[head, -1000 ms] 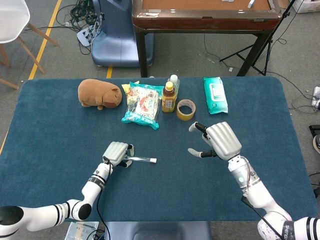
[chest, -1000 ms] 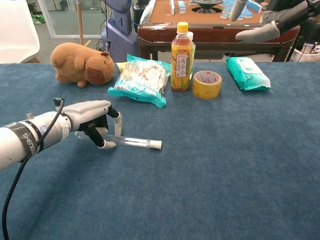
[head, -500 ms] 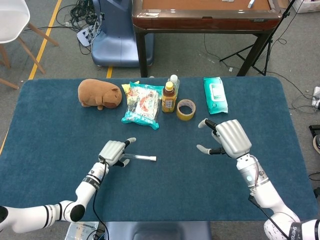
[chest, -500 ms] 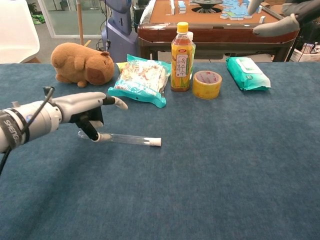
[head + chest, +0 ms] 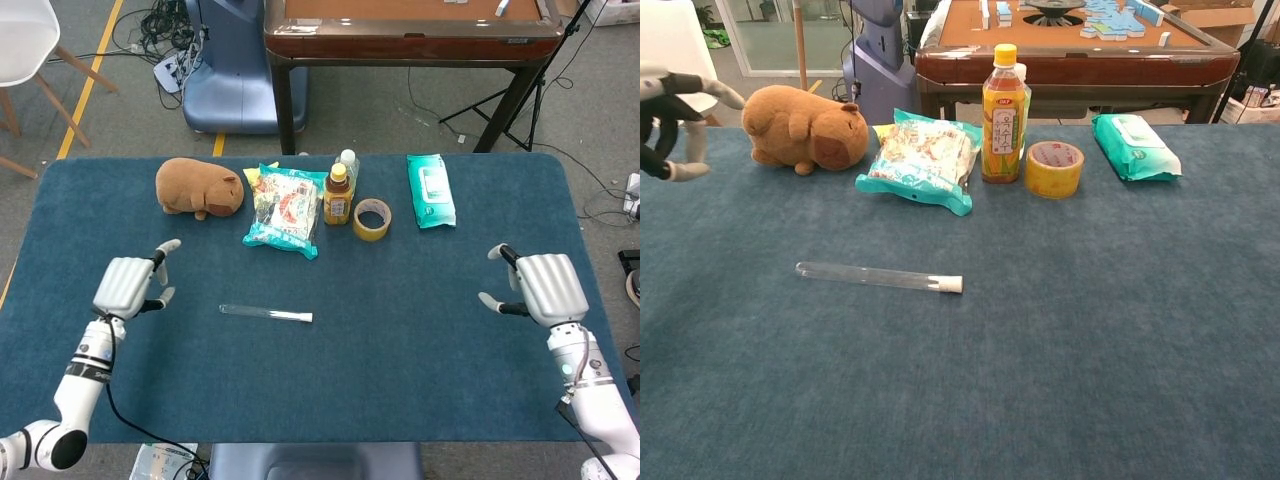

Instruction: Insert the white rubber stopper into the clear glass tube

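Observation:
The clear glass tube point(image 5: 262, 313) point(image 5: 868, 276) lies flat on the blue table, with the white rubber stopper point(image 5: 307, 318) point(image 5: 953, 285) seated in its right end. Nothing touches it. My left hand point(image 5: 130, 284) hovers well to the left of the tube, fingers apart and empty; the chest view shows only its fingertips point(image 5: 685, 171) at the left edge. My right hand point(image 5: 540, 287) is far off at the table's right side, also spread and holding nothing. The chest view does not show it.
Along the far side stand a brown plush animal point(image 5: 198, 187) point(image 5: 800, 127), a snack bag point(image 5: 285, 208) point(image 5: 919, 156), an orange drink bottle point(image 5: 338, 193) point(image 5: 1003, 99), a roll of yellow tape point(image 5: 372, 218) point(image 5: 1054, 167) and a green wipes pack point(image 5: 430, 189) point(image 5: 1135, 144).
My left hand let go of the tube and drew back to the left. My right hand pulled away to the right. The tube stays where it lay.

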